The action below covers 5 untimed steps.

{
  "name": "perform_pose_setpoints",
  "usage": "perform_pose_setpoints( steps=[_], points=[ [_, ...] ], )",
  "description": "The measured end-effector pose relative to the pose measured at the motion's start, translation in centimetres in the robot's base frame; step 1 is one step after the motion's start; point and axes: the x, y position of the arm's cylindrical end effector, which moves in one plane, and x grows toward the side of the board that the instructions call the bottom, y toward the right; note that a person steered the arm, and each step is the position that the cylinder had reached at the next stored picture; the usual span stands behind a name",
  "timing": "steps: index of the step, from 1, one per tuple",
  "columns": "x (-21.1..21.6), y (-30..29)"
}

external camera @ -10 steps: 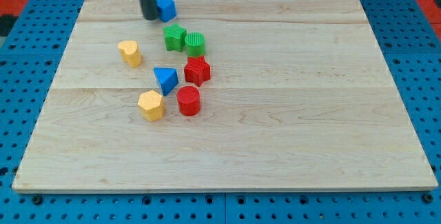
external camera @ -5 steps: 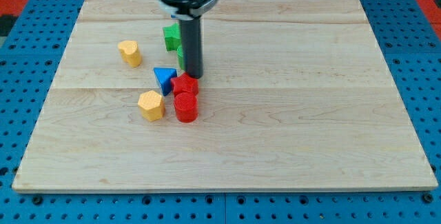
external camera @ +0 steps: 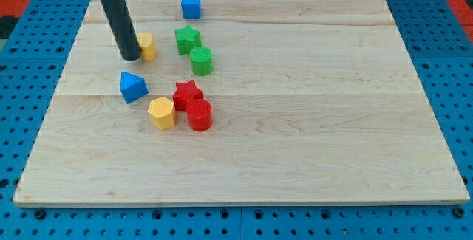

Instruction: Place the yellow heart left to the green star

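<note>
The yellow heart (external camera: 146,46) lies in the upper left part of the wooden counter (external camera: 332,122). It is partly hidden behind the dark rod, so only its right side shows. The green star (external camera: 188,39) stands to its right, near but apart, with bare wood between them.

My tip (external camera: 129,56) rests on the counter at the left side of the yellow heart. It looks to be touching the block, or just beside it; I cannot tell which. The rod rises from there up and a little to the view's left, to the top edge. This arm has no jaws, only the straight rod, so nothing is spread or pinched and nothing is held.

Just below and to the right of the green star is the green cylinder (external camera: 201,60), very close to it. Above the star, near the top edge of the counter, is the blue cube (external camera: 191,5), well apart from the others.

Below my tip lies the blue triangular block (external camera: 133,87), apart from the tip. Further down and right is a tight group: the yellow hexagonal block (external camera: 161,112), the red star (external camera: 187,93) and the red cylinder (external camera: 199,114). The red star and red cylinder touch each other, and the yellow hexagonal block is just beside them on their left.
</note>
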Motion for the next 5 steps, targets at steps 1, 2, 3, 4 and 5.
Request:
perform_pose_setpoints(
  steps=[1,2,3,4,5],
  points=[
    [1.7,1.7],
    [2.9,2.0],
    [1.2,1.0],
    [-0.1,3.0],
    [-0.8,0.8]
  ],
)
